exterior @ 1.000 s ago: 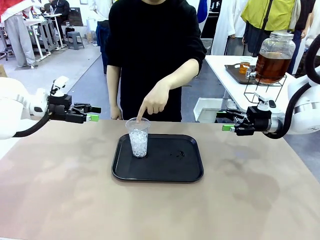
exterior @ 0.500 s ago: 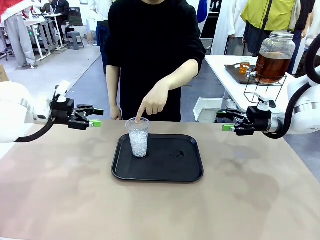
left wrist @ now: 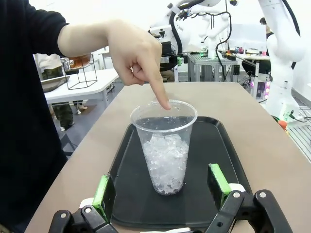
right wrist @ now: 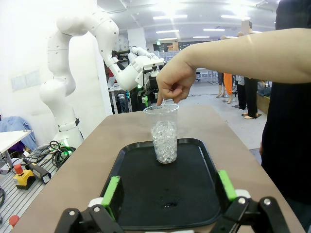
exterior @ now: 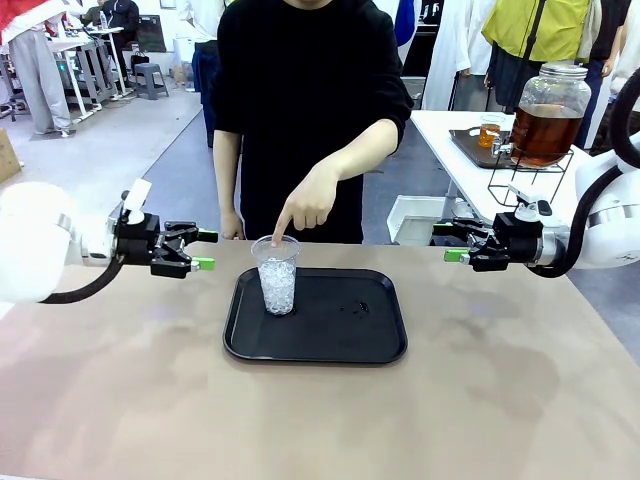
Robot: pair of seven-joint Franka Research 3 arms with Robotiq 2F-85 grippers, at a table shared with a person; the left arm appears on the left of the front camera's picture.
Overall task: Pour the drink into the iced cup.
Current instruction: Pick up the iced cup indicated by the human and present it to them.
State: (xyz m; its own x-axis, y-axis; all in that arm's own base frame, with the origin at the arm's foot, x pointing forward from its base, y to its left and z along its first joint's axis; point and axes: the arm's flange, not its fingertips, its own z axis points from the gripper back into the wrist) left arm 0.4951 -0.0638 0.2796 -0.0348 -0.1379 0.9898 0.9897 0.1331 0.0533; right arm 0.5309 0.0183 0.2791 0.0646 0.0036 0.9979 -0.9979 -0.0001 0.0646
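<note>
A clear plastic iced cup (exterior: 277, 285) stands upright on the left part of a black tray (exterior: 340, 345). A person's hand (exterior: 308, 203) points a forefinger down onto its rim. My left gripper (exterior: 206, 251) hovers open just left of the tray, aimed at the cup. In the left wrist view the iced cup (left wrist: 166, 150) stands ahead of the open left gripper (left wrist: 159, 182), between its green pads (left wrist: 217, 178). My right gripper (exterior: 450, 243) hangs open beyond the tray's right side; its view shows the iced cup (right wrist: 165, 136) farther off past the open right gripper (right wrist: 169, 187). The drink is at the back right.
A few dark specks lie on the tray (right wrist: 167, 204) to the right of the cup. The person (exterior: 300, 110) stands at the table's far edge. A glass dispenser of brown liquid (exterior: 548, 115) sits on a white side table at the back right.
My left gripper has moved right and slightly down, closer to the cup and tray. The right arm, the cup and the pointing hand have stayed put.
</note>
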